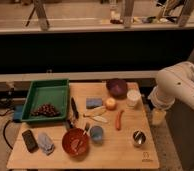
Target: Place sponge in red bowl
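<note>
sponge [94, 102]: blue, lies flat mid-table, just left of the orange ball [110, 103], right of the black tool [75, 107]
red bowl [75, 142]: near the table's front edge, well apart from sponge; I see a utensil in it, can't tell which kind
gripper [158, 117]: off the table's right edge, hanging under the white arm [177, 85], near the white cup [133, 98]; I read it as spread, nothing pinched
sponge vs gripper: well apart, ball and white cup between them
blue cup [96, 133]: just right of red bowl
purple bowl [117, 87]: back of table, behind the ball
tray [46, 90]: green, left back, dark clump in its front
bundle [45, 142]: grey-blue, left of red bowl, beside a dark phone [29, 140]
metal cup [138, 137]: front right
table [120, 152]: wood
</note>
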You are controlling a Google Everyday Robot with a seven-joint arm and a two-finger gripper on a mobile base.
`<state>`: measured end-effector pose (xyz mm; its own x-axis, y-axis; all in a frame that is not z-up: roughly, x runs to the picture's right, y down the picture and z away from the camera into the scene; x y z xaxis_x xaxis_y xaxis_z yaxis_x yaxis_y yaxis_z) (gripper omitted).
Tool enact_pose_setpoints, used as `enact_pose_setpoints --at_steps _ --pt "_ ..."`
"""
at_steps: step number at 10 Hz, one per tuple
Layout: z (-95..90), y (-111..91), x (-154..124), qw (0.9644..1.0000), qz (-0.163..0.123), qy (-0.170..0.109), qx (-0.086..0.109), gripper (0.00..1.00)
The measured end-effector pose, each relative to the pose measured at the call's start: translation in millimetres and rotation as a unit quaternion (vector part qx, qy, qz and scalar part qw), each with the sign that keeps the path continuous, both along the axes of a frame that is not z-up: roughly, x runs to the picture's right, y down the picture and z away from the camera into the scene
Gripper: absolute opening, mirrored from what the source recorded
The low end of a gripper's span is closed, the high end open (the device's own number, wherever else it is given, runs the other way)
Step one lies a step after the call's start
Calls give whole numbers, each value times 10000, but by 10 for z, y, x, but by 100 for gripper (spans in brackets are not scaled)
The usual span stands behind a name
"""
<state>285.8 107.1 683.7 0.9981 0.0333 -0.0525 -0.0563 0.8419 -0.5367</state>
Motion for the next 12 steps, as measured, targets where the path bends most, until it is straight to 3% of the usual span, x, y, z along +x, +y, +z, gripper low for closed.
enact_pose_setpoints --at_steps 12 --pt "3 3 0 10000 0 -1 -3 80"
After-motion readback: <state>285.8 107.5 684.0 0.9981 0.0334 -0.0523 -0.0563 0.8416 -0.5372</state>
